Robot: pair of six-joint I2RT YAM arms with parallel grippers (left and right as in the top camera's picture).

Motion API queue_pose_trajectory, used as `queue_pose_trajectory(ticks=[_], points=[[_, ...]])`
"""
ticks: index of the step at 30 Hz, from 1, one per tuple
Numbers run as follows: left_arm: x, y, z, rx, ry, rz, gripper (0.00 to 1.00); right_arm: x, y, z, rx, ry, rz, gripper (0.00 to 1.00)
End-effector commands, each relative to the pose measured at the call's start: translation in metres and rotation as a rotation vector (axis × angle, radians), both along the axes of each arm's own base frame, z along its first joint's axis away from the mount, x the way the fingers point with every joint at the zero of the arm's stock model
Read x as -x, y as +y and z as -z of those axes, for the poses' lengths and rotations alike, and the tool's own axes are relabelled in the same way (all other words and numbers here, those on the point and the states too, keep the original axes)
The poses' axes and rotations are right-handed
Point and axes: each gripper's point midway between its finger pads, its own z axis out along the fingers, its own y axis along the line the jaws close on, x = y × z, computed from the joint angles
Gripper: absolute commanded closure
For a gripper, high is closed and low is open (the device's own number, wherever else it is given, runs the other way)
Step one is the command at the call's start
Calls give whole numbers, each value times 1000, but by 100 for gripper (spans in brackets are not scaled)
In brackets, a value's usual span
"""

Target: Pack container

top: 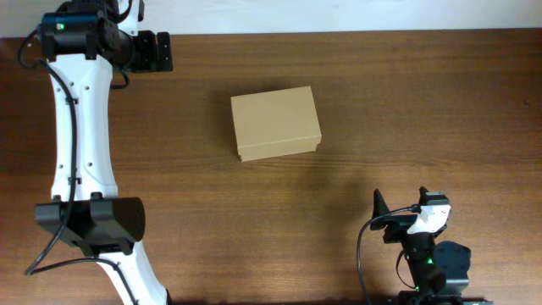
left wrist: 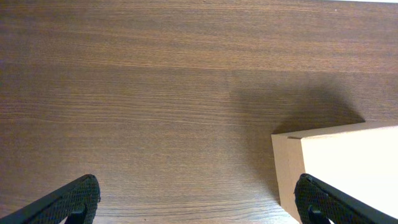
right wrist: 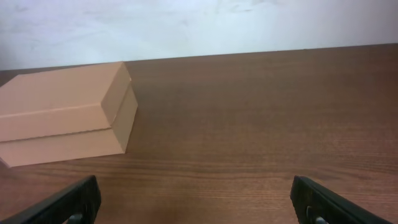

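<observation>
The container (top: 276, 124) is a plain tan cardboard box with its lid shut, lying on the wooden table a little left of centre. My left gripper (top: 163, 51) is open and empty at the far left of the table, well left of the box. In the left wrist view its jaws (left wrist: 196, 185) frame bare wood, with a corner of the box (left wrist: 348, 168) at the right. My right gripper (top: 381, 213) is open and empty near the front right. In the right wrist view its jaws (right wrist: 194, 185) are wide apart over wood, with the box (right wrist: 62, 112) off to the far left.
The brown wooden table (top: 423, 102) stretches around the box. A white wall (right wrist: 199, 25) rises behind the table's far edge. The left arm's white links (top: 80, 127) run down the left side. The right arm's base (top: 432, 263) sits at the front edge.
</observation>
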Motion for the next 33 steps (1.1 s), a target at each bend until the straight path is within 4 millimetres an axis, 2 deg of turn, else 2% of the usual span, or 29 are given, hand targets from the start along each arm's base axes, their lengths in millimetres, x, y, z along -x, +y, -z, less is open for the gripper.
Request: queue_pose_trajectory(ticks=[1,23,26,30,33], points=[[0,1,-5,-7,-13,-4,0,-1,-2,2,-2,-4,16,1],[0,1,-3,-6,-7,-4,0,-1,-2,2,-2,-4,16,1],[2,-3,-8,-7,-19,5,0,-1,-2,2,-2,-4,16,1],[19,-21,-28,-7,-52,42,0,-1,-2,2,-2,-4,16,1],[52,-41,-40,-6,-55,89,0,-1,-2,2,-2,-4,16,1]])
